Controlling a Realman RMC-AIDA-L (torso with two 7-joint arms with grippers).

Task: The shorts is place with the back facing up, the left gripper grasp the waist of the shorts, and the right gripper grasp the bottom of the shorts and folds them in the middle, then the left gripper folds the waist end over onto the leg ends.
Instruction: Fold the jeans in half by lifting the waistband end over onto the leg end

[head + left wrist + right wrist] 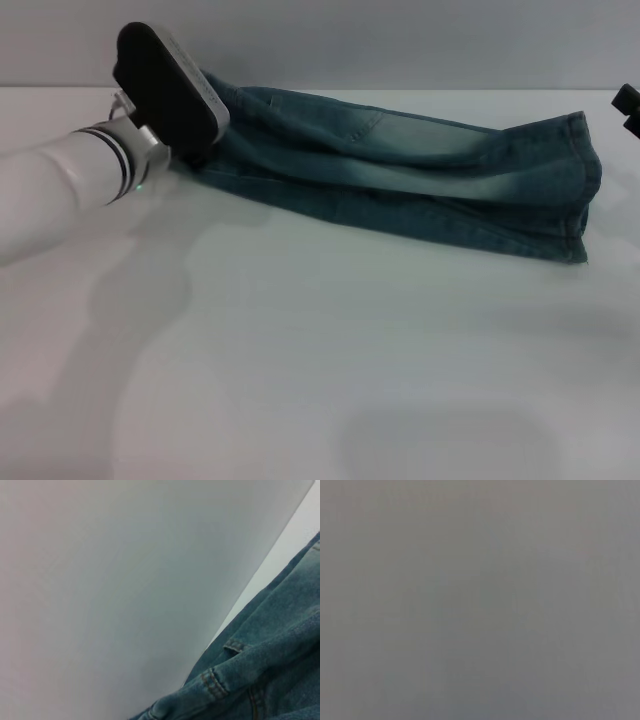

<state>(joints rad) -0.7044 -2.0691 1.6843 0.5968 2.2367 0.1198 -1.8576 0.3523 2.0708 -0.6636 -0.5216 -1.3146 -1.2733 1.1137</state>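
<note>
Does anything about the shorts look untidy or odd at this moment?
Nothing is damaged. The shorts lie folded lengthwise on the white table, slightly slanted, with loose ridges near the left gripper at their end. The right gripper is apart at the edge.

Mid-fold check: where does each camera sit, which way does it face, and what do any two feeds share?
Head view: high on the robot, looking forward and down at the white table and faded blue denim shorts; shows the left gripper at their left end and a sliver of the right gripper.
Left wrist view: close over the shorts; no robot parts.
Right wrist view: blank grey, nothing identifiable.
Shared: head and left wrist both show the shorts.
</note>
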